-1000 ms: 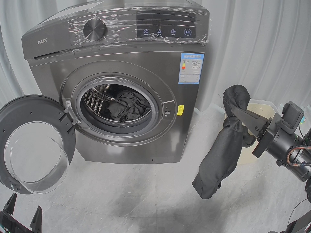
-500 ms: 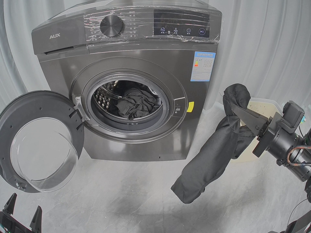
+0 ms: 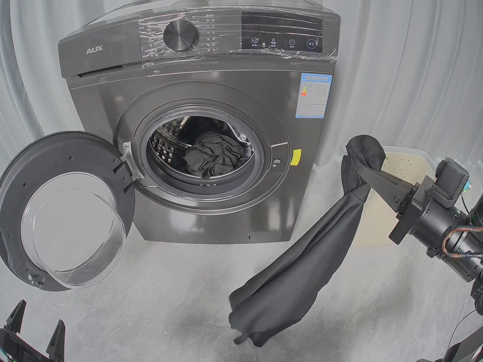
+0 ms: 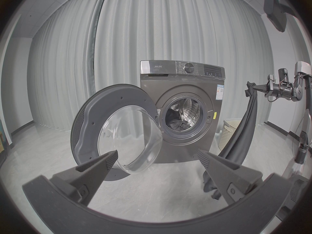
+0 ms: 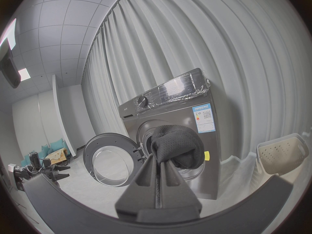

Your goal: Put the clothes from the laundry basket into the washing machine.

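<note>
A grey front-loading washing machine (image 3: 201, 84) stands with its round door (image 3: 65, 207) swung open to the left. Dark clothes (image 3: 211, 154) lie in the drum. To the machine's right, my right gripper (image 3: 362, 169) is shut on the top of a long black garment (image 3: 297, 272), which hangs slanting down and left above the floor. The cream laundry basket (image 3: 407, 164) sits behind that gripper. My left gripper (image 3: 39, 320) stays low at the front left, open and holding nothing. The right wrist view has the gripper (image 5: 159, 160) pinching the bunched garment (image 5: 177, 145).
White curtains run behind the machine. Grey floor lies bare in front of it. The open door (image 4: 110, 127) sticks out into the space left of the drum opening (image 4: 182, 116). The basket (image 5: 282, 156) stands on the floor right of the machine.
The head camera has shifted, so the machine now sits further right and higher. The hanging end of the black garment has swung out left and lower, stretching longer. The left gripper has moved a little at the same height.
</note>
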{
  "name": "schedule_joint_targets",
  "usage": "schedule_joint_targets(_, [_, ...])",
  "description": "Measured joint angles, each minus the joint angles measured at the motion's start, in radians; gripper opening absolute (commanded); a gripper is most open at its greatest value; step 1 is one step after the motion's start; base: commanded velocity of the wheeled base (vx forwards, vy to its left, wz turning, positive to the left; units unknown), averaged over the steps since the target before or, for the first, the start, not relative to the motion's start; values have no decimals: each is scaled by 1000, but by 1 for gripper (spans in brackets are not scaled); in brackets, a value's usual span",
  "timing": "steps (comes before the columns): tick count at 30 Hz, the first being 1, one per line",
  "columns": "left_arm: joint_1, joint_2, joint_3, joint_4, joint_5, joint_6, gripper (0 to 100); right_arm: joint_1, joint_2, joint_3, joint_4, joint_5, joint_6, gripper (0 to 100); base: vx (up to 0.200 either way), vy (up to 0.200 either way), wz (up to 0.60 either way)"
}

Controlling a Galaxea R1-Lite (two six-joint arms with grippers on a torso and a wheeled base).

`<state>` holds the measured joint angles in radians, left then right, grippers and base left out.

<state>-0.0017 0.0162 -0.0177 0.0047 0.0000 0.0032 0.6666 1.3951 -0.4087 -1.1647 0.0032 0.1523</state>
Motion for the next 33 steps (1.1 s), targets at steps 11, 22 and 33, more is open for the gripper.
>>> schedule_joint_targets(11, [1,0,0,-1,0,0,100,-3,36,-11,0,-9,13,0,0,91,0])
schedule_joint_targets(22, [1,0,0,0,1,-1,100,7,95,-88,-1,-14,13,0,0,0,0])
schedule_joint_targets(33, [2,0,0,0,-2,5,100,20,198,-176,-52,-58,49,0,0,0,0])
